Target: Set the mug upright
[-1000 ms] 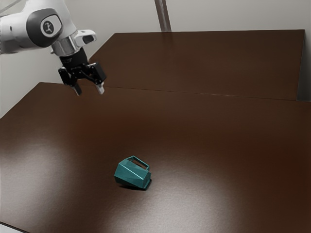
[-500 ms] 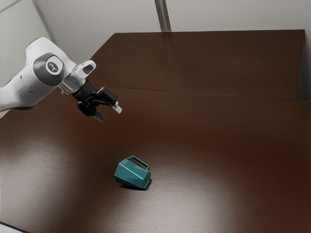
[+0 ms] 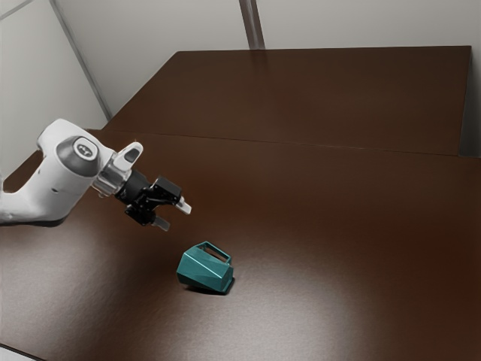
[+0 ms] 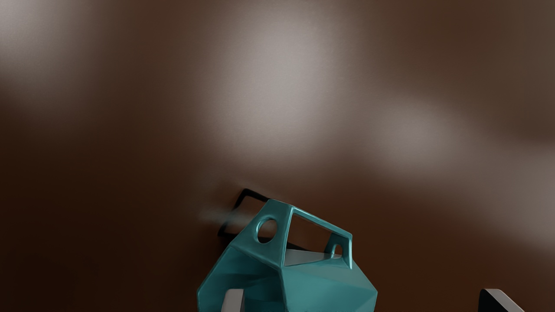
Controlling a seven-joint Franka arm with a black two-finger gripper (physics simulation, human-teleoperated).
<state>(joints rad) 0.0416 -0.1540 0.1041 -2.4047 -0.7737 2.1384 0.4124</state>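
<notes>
Glossy brown table (image 3: 338, 226), perhaps varnished wood; smooth teal mug (image 3: 204, 269) with satin sheen.

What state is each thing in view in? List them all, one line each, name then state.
Teal faceted mug with an angular handle: lying on its side, handle uppermost, not upright.
Black two-finger gripper: open, holding nothing, above the table and short of the mug.
White and grey robot arm: bent, extended toward the mug.
Dark brown glossy table: bearing the mug.

Mug (image 3: 204, 271): one was present, with one handle (image 4: 321, 220). Arm (image 3: 60, 184): one. Gripper (image 3: 177, 218): one, which bore two fingers (image 4: 234, 300). Brown surfaces (image 3: 331, 218): these numbered two.
</notes>
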